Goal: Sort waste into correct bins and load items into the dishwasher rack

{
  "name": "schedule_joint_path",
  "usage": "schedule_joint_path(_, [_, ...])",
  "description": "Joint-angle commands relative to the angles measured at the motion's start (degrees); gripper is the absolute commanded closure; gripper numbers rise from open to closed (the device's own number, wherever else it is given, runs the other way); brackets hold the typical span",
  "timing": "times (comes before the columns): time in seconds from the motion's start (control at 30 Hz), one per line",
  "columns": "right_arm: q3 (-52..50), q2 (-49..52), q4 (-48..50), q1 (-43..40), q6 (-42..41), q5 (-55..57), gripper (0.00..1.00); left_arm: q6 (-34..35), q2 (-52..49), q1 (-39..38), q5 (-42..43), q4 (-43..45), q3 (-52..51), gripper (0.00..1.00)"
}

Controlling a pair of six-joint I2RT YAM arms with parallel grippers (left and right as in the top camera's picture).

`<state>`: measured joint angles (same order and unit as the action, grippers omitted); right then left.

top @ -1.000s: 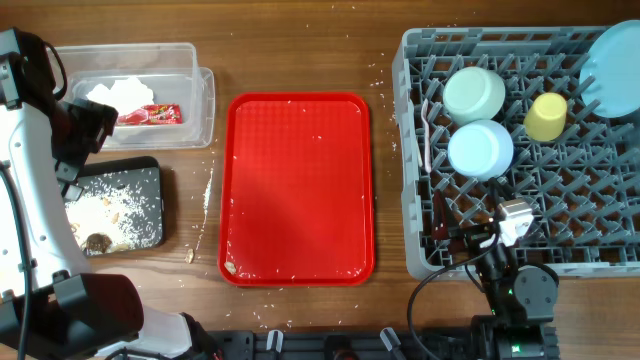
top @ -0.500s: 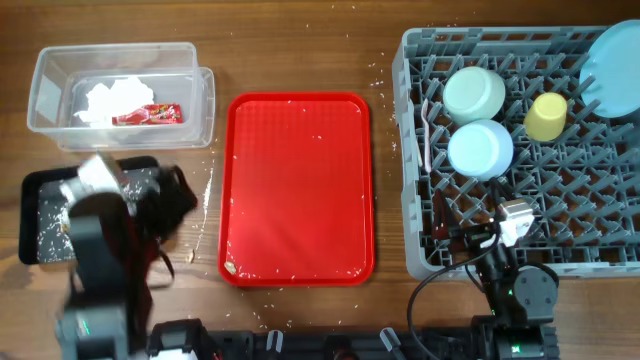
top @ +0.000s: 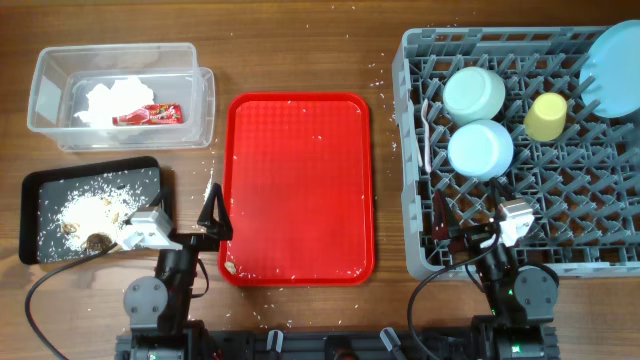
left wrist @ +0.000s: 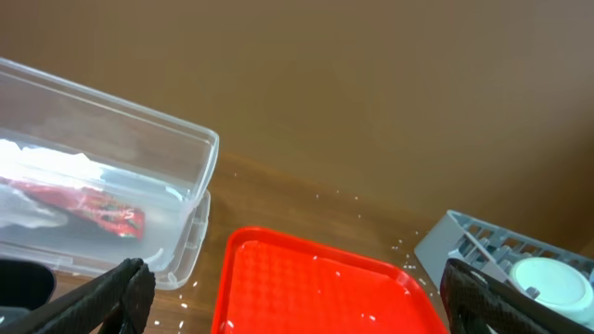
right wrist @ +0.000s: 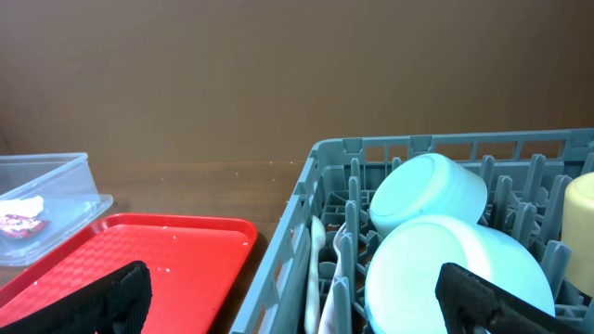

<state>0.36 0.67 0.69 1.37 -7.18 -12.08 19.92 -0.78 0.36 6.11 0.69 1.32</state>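
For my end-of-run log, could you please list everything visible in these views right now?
table: 1, brown wood, under everything
clear tub: 1, transparent, far left
napkin: 1, white, in clear tub
wrapper: 1, red, in clear tub
black tray: 1, black, near left
food scraps: scattered, whitish and brown, in black tray
red tray: 1, red, centre
rack: 1, grey, right
green bowl: 1, pale green, in rack
blue bowl: 1, light blue, in rack
cup: 1, yellow, in rack
plate: 1, light blue, rack's far corner
utensils: 2, white, rack's left side
left end effector: black, open, beside red tray
right end effector: black, open, rack's near edge
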Motion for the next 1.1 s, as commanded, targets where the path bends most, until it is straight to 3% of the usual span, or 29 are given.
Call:
schedule_joint_path(0.0, [-0.1, -0.4, 0.2, 0.1, 1.0, 0.5, 0.00, -1.1, 0.6, -1.0, 0.3, -2.0, -1.0, 0.00])
schedule_joint_path(1.07, [-0.1, -0.4, 0.2, 0.1, 1.0, 0.5, 0.00, -1.1, 0.6, -1.0, 0.3, -4.6, -1.0, 0.00])
